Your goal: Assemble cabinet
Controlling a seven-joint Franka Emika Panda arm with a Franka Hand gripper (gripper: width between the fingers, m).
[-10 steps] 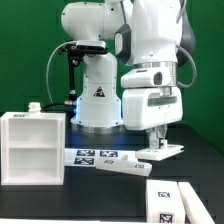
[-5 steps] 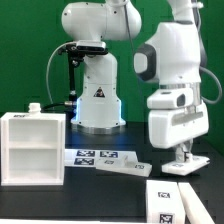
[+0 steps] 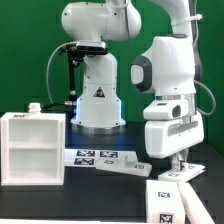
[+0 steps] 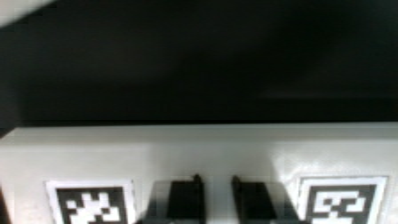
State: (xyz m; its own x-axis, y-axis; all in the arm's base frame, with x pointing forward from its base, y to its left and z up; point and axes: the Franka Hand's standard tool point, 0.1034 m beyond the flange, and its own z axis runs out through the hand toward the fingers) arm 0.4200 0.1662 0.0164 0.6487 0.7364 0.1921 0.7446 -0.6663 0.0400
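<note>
**Thin panel pinched at its knob, far from the cabinet**

The main risk, as a judgement, is the grip. The wrist view shows two dark fingertips (image 4: 178, 200) set close together over the middle of a small white panel (image 4: 196, 155), between its two printed tags. A thin sliver of white shows between them. The jaws therefore look clenched on that panel, holding it by its knob. A hold like this could let the panel pivot or slip during a fast swing. It would then meet the body crooked.

Taken from the exterior view's left, the cabinet (image 3: 30, 148) stands upright on the black worktop (image 3: 60, 205). Its open compartments face the camera and a small knob (image 3: 34, 105) sits on top. To its right lies the marker board (image 3: 95, 155), flat, with a second flat white piece (image 3: 122, 168) just nearer the camera. A low carry toward the cabinet could clip either one.

At the near right lies a larger tagged panel (image 3: 170, 205), nearer the camera than the gripper (image 3: 178, 163). The held panel (image 3: 186, 172) sits low just beyond it, and a move toward the camera could knock the two together. Whether they touch cannot be told.

The cabinet is well apart from the jaws, at the opposite side of the worktop. The marker board lies between them. Nothing of the cabinet shows in the wrist view.
</note>
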